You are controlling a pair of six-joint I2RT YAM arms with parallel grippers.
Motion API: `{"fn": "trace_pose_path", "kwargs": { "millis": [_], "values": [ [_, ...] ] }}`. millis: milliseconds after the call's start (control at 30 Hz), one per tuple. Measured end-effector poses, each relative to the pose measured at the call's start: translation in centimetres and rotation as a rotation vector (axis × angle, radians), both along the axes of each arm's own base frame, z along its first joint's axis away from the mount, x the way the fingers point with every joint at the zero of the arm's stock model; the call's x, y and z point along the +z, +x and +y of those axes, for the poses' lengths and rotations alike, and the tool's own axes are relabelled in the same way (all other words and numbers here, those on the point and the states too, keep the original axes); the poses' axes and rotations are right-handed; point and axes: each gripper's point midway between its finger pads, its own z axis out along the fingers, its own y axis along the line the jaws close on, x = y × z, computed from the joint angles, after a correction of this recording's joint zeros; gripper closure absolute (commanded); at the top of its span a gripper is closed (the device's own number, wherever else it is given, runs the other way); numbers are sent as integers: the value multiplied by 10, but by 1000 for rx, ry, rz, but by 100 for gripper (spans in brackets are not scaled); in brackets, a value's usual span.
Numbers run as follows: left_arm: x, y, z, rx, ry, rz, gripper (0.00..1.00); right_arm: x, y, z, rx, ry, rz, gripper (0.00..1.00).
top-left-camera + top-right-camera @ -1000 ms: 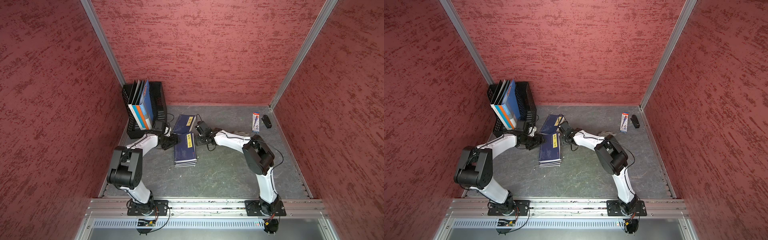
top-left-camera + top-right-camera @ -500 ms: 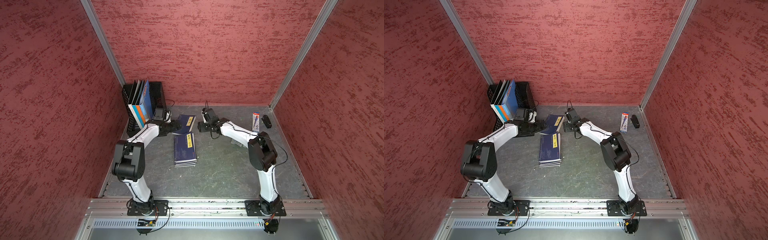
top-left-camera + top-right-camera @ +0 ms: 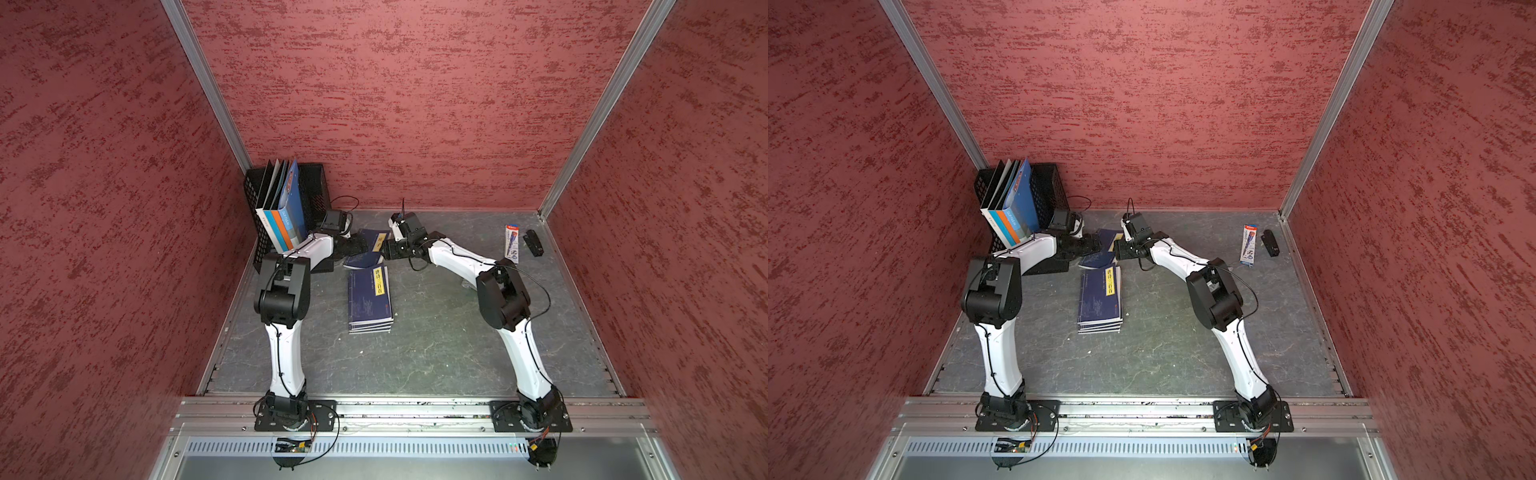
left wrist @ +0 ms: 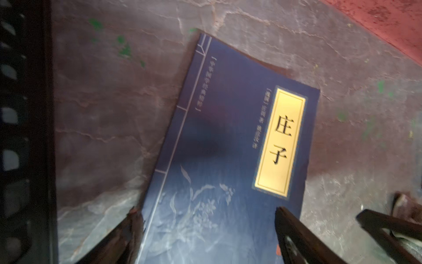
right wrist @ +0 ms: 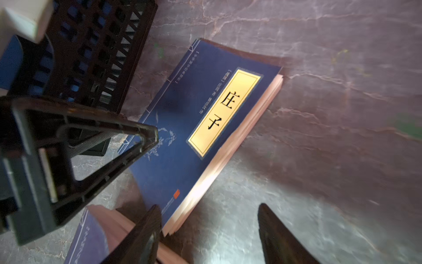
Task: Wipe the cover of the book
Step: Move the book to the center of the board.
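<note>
Two spread tools, left tool [image 4: 205, 209] and right tool [image 5: 209, 205], at the blue book [image 4: 228, 137].

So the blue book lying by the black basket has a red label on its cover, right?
Not quite. The blue book does lie by the black basket, but its label is yellow, not red. Both wrist views show it.
</note>
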Motion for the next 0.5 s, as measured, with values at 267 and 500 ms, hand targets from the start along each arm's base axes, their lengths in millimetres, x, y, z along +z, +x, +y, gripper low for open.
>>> {"fn": "trace_pose_path", "kwargs": {
  "millis": [267, 500],
  "values": [
    [-8, 18, -9, -10, 96, 5, 8, -13, 2, 3, 3, 66, 69, 33],
    [-16, 22, -24, -45, 122, 34, 9, -8, 13, -5, -29, 113, 76, 34]
  ]
}}
